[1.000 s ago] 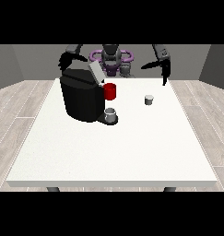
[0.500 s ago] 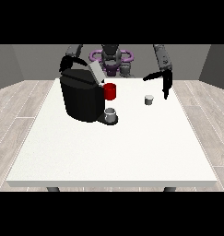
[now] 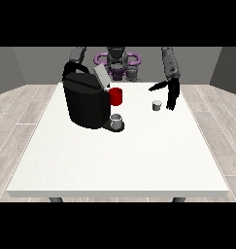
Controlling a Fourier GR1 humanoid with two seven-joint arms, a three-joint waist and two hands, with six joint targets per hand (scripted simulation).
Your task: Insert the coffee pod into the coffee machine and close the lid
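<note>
A black coffee machine (image 3: 85, 103) stands on the white table (image 3: 119, 155) at the left, its grey lid (image 3: 101, 77) tilted up and open. A red part (image 3: 116, 96) sticks out at its front, and a small grey cup (image 3: 116, 119) sits on its drip base. The small grey coffee pod (image 3: 157, 105) rests on the table to the right. The hand at the view's right (image 3: 171, 93) hangs just right of the pod, fingers pointing down and thumb stretched out left above it, holding nothing. The hand at the view's left (image 3: 69, 69) is behind the machine's top, mostly hidden.
The robot's torso with a purple ring (image 3: 116, 60) stands behind the table's far edge. Bare table surface stretches from the machine and pod toward the front edge (image 3: 119, 193).
The hand at the view's right has come down and inward from shoulder height to the table, ending beside the pod. The machine and pod stay put; the other hand has sunk a little behind the machine.
</note>
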